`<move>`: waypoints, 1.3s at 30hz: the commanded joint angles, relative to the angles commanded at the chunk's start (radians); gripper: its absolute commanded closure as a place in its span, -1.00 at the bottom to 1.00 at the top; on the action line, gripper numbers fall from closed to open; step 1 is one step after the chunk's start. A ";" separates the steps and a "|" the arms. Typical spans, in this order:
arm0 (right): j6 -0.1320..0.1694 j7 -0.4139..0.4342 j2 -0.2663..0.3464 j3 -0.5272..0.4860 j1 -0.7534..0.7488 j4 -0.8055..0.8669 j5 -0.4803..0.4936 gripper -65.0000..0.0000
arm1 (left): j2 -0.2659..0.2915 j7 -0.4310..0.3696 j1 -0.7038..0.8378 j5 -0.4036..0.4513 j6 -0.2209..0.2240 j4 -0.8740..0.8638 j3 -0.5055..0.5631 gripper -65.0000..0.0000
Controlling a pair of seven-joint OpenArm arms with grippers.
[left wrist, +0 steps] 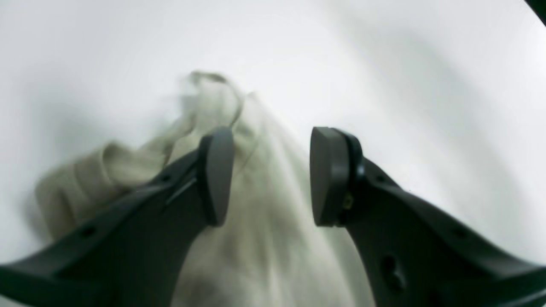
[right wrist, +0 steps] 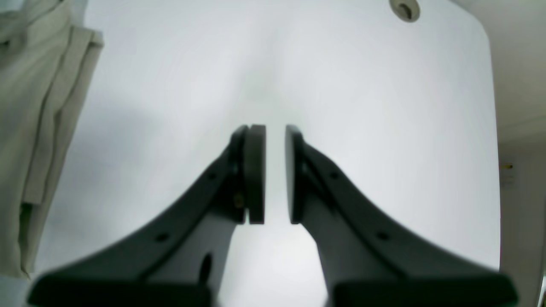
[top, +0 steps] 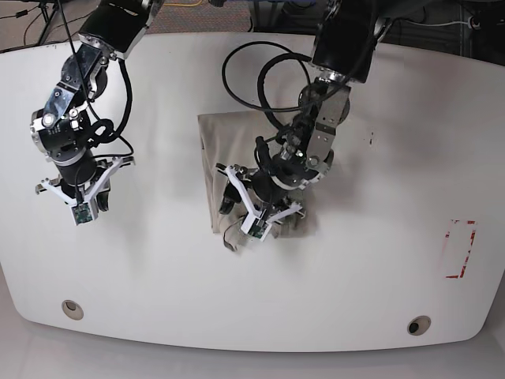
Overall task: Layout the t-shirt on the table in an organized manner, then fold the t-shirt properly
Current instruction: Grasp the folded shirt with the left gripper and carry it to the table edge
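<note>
Right gripper (top: 81, 207), on the left of the base view, hangs over bare white table (top: 158, 284) with its jaws nearly together – only a narrow slit between the pads, nothing in it; open tabletop lies all around it, with a grey grommet hole (top: 72, 308) near the front edge and the rounded table corner beyond. Well apart from it, at the table's middle, lies the t-shirt (top: 217, 150), a beige-grey heap, flat at its far edge and bunched toward the front. Left gripper (top: 256, 215) sits directly over that bunched part, jaws spread wide – cloth shows between the pads (left wrist: 217, 175), though no grip can be made out. Further right lies clear surface, a red-outlined rectangle (top: 460, 249) near the edge and a second grommet (top: 419, 324). No readable writing shows.
</note>
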 joint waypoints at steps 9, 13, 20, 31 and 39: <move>0.000 0.000 -0.003 0.021 -0.002 -0.002 0.002 0.77 | 0.000 -0.097 -0.003 0.006 0.028 -0.265 0.066 0.18; 0.000 0.000 -0.005 0.020 -0.002 -0.002 0.002 0.77 | -0.006 -0.094 -0.003 0.006 -0.046 -0.327 0.066 0.18; 0.000 0.000 -0.005 0.015 0.005 -0.002 0.002 0.77 | -0.138 -0.040 0.011 0.003 -0.175 -0.316 0.032 0.18; 0.000 0.000 -0.005 0.015 0.000 -0.002 0.002 0.77 | -0.408 0.123 0.032 0.006 -0.448 -0.195 -0.137 0.18; 0.000 -0.002 -0.006 0.015 -0.003 -0.002 0.002 0.77 | -0.604 0.161 0.034 0.009 -0.566 -0.163 -0.172 0.18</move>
